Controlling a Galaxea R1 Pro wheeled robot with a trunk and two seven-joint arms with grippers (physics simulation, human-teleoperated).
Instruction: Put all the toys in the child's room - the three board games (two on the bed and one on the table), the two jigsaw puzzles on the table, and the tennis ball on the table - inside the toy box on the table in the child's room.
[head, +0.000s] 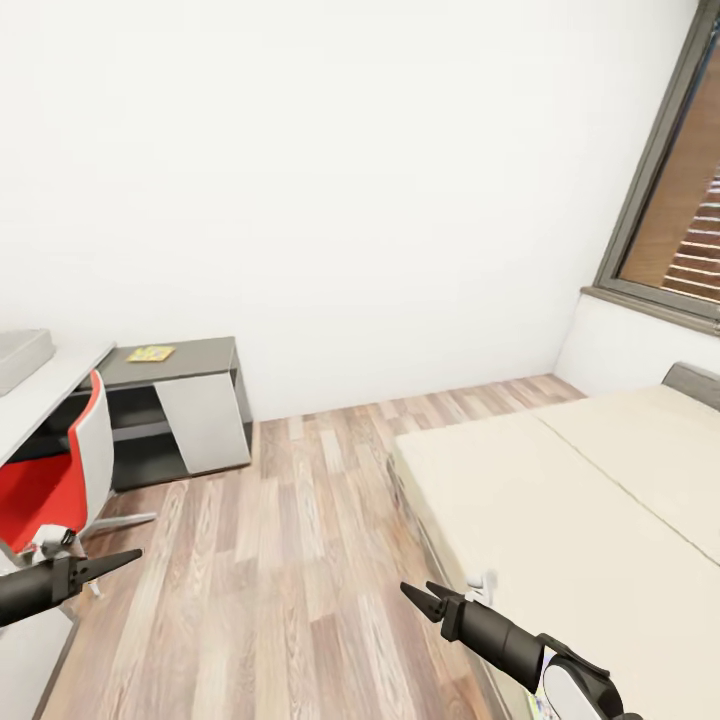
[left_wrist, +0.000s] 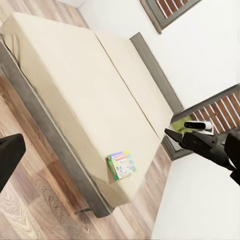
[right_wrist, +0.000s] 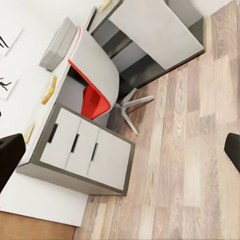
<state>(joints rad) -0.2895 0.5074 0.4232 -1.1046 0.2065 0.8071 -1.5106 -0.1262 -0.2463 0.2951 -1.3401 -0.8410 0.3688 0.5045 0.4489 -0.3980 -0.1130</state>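
A white board game with a colourful border lies flat near the foot corner of the beige bed. The light grey toy box stands on the pale top of the table. A jigsaw puzzle in yellow mosaic rests on the lower dark top. Two flat yellow things lie on the pale top; I cannot tell what they are. My left gripper hangs over the floor by the chair, open and empty. Beside the bed's edge, my right gripper is open too, holding nothing.
A red and white swivel chair stands against the table, beside a drawer unit. Wood-plank floor runs between table and bed. A dark-framed window is in the right wall, above the bed.
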